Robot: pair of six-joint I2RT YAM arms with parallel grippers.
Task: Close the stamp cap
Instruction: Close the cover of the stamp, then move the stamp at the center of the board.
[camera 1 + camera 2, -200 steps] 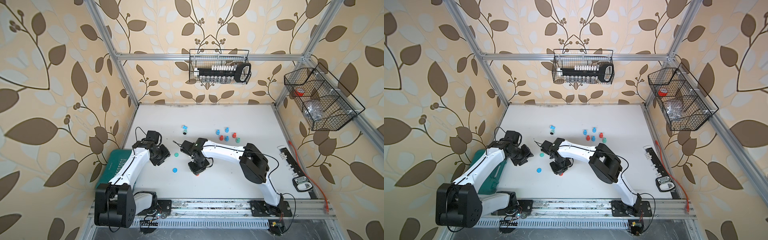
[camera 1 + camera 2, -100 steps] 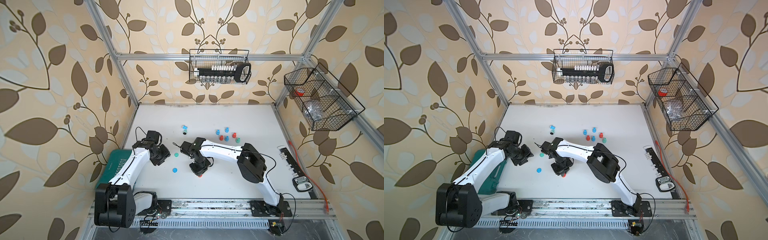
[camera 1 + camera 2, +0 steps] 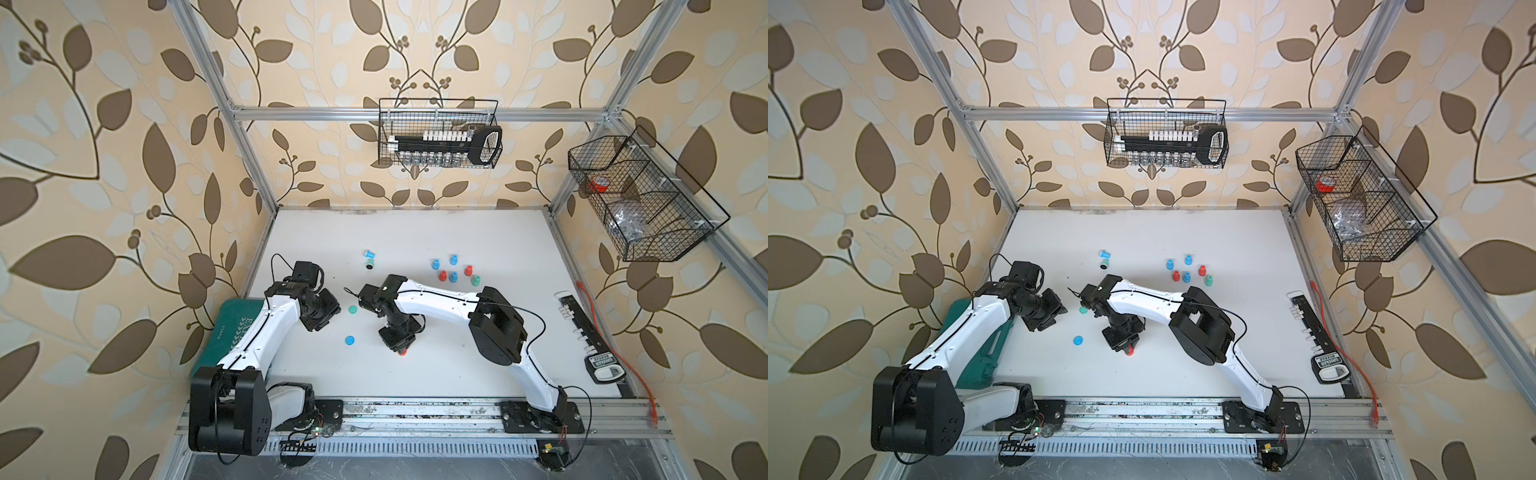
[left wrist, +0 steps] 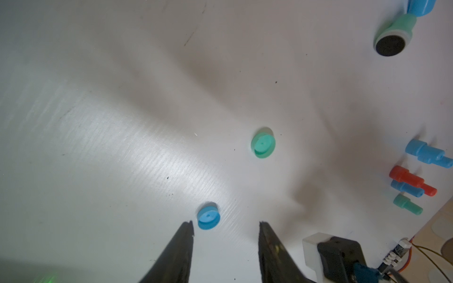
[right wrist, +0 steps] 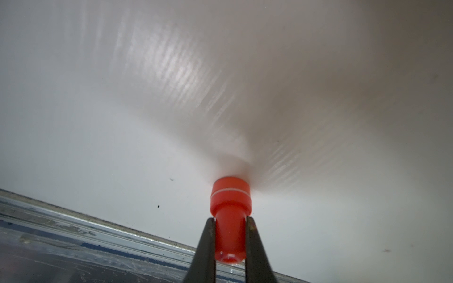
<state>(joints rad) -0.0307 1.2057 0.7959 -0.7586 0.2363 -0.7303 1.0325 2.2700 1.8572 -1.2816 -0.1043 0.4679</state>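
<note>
My right gripper [image 5: 230, 218] is shut on the narrow handle of a red stamp [image 5: 230, 203]. The stamp's wide end presses on the white table, and a pale seam rings it above what looks like its red cap [image 5: 230, 185]. In both top views the stamp [image 3: 402, 353] [image 3: 1130, 352] peeks out below the gripper [image 3: 400, 345]. My left gripper [image 4: 226, 222] [image 3: 326, 318] hovers open and holds nothing. A loose blue cap [image 4: 208, 217] [image 3: 350, 340] lies by one fingertip, and a loose green cap [image 4: 263, 145] [image 3: 353, 309] lies farther off.
A green stamp [image 3: 369, 263] with a bare black pad and a blue stamp [image 3: 369, 253] lie at the back. Several capped stamps [image 3: 453, 270] stand at the back right. A green case [image 3: 237, 328] sits left, and a black rack [image 3: 582, 328] and tape measure [image 3: 604, 368] right.
My right arm has shifted a little, carrying the red stamp slightly to the right. The left gripper has barely moved.
</note>
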